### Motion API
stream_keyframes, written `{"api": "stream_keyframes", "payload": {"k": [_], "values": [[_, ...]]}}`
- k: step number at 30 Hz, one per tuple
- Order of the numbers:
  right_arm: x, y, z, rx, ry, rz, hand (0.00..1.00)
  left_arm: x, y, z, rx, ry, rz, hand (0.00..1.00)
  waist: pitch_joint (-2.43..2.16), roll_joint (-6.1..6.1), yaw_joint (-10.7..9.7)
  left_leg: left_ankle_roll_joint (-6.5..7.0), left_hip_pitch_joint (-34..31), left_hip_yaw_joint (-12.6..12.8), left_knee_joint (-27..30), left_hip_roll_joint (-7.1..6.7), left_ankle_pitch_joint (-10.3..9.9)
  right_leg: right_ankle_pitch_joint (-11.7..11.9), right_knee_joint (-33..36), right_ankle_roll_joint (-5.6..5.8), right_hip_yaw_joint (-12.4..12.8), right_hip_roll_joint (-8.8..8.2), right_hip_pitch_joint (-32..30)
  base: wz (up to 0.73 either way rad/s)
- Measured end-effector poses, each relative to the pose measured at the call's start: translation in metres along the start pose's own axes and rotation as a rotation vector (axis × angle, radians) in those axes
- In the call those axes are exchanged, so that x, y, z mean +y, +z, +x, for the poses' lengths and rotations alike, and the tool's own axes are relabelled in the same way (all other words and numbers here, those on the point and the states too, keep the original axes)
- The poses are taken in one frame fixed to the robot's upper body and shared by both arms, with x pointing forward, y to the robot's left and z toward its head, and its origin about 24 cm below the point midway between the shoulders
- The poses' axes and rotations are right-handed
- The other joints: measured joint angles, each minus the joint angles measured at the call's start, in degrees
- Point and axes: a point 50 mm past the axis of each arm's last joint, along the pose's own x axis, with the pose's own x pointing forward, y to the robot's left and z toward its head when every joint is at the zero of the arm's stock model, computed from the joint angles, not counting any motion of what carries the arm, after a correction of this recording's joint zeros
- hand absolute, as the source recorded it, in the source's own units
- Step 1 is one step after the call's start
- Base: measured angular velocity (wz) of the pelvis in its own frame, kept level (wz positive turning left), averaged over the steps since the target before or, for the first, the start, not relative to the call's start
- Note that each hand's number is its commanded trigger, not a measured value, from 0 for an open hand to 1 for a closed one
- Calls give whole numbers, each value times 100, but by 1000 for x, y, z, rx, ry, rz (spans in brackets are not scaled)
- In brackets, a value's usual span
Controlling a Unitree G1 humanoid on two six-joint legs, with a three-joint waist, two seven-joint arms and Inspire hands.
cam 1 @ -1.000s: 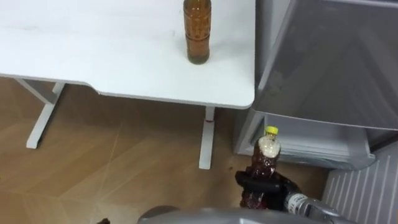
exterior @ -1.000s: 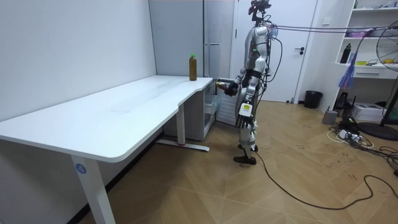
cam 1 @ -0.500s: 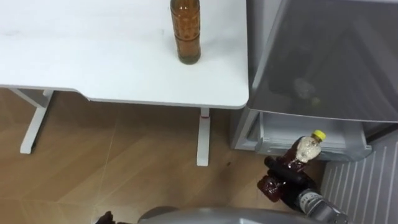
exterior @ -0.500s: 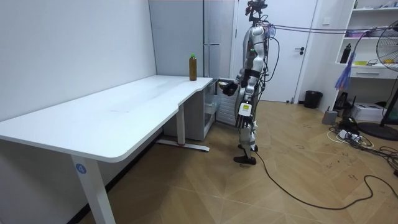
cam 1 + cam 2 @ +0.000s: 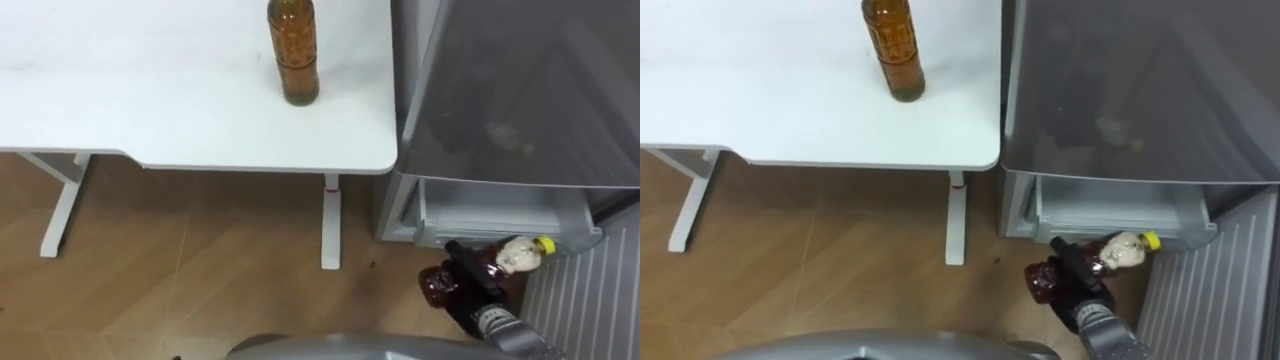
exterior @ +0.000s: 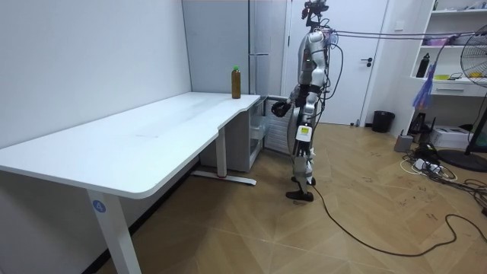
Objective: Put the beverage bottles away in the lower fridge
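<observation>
Dark-red yellow-capped bottle tipped nearly sideways in the right hand, fingers wrapped round its middle, cap jutting rightward beyond them, open fridge drawer just ahead

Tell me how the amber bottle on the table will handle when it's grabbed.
The amber bottle looks full, so probably heavy for its size. Tall, narrow and upright near the table's corner, it may tip if pushed high up. Being round, it would likely roll once down.
</observation>
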Motion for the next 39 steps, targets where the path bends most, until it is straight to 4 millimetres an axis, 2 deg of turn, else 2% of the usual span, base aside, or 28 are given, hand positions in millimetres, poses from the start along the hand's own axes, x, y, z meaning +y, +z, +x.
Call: {"api": "stream_keyframes", "payload": {"k": [5,16,28,31,32,35,38,39], "values": [[0,3,0,-20,-6,64,100,-2,-7,-1,28,-32,13,0,-1,-3,-28,-1,-23,20,51,2,-1,0,17,0,39,5,-15,-1],[-1,5,0,-28,2,200,100,-4,-8,-1,28,-66,39,0,-25,31,-34,0,-32,17,205,-3,-1,-7,58,3,64,4,-19,0],[0,21,-1,-115,4,288,100,1,-8,-1,27,-56,49,0,-73,55,-36,7,-223,-27,305,-29,4,-11,65,7,65,2,-57,6],[14,28,6,-133,22,313,100,0,3,1,-1,-55,82,0,-79,67,-40,32,-479,-23,312,-30,55,-10,150,6,68,-2,-341,6],[21,30,9,-133,27,317,100,1,4,1,-1,-53,83,0,-68,55,-31,34,-531,-16,308,-32,88,-5,172,-1,90,-5,-418,0],[43,33,18,-127,51,336,100,2,21,3,-41,-49,84,0,-53,55,-14,36,-726,-16,377,-27,119,16,216,-14,47,-13,-641,5],[70,42,23,-136,101,360,100,5,46,4,-97,-40,89,0,-18,66,4,40,-1089,-15,447,-23,172,27,339,-25,-37,-30,-973,11],[81,45,24,-137,125,368,100,7,54,4,-119,-35,89,0,15,53,22,40,-1186,-15,442,-27,198,28,399,-27,-41,-37,-1099,5]]}}
